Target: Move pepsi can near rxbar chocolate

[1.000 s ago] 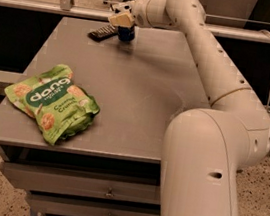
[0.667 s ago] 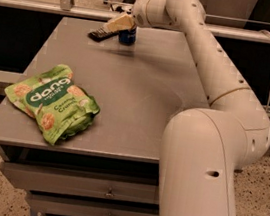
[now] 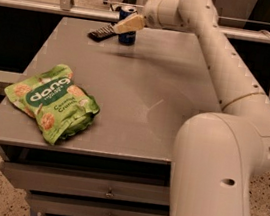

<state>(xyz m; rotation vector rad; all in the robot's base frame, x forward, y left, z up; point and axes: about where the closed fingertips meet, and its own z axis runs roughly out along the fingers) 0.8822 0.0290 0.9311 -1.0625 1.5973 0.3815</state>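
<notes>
The pepsi can (image 3: 127,38) stands upright near the far edge of the grey table (image 3: 148,87); it is dark blue with a silver top. The rxbar chocolate (image 3: 100,33), a flat dark packet, lies right beside the can on its left, almost touching it. My gripper (image 3: 128,23) reaches in from the right at the end of the white arm and hangs in front of the can's upper half, covering part of it. I cannot tell whether it touches the can.
A large green "dang" snack bag (image 3: 52,100) lies at the table's near left corner. A railing (image 3: 64,7) runs behind the far edge. My arm's big white body (image 3: 223,158) stands at the table's right side. Drawers (image 3: 107,192) sit below the front edge.
The gripper has shifted a little to the right, so more of the can's upper part shows. The can and the bar have not moved.
</notes>
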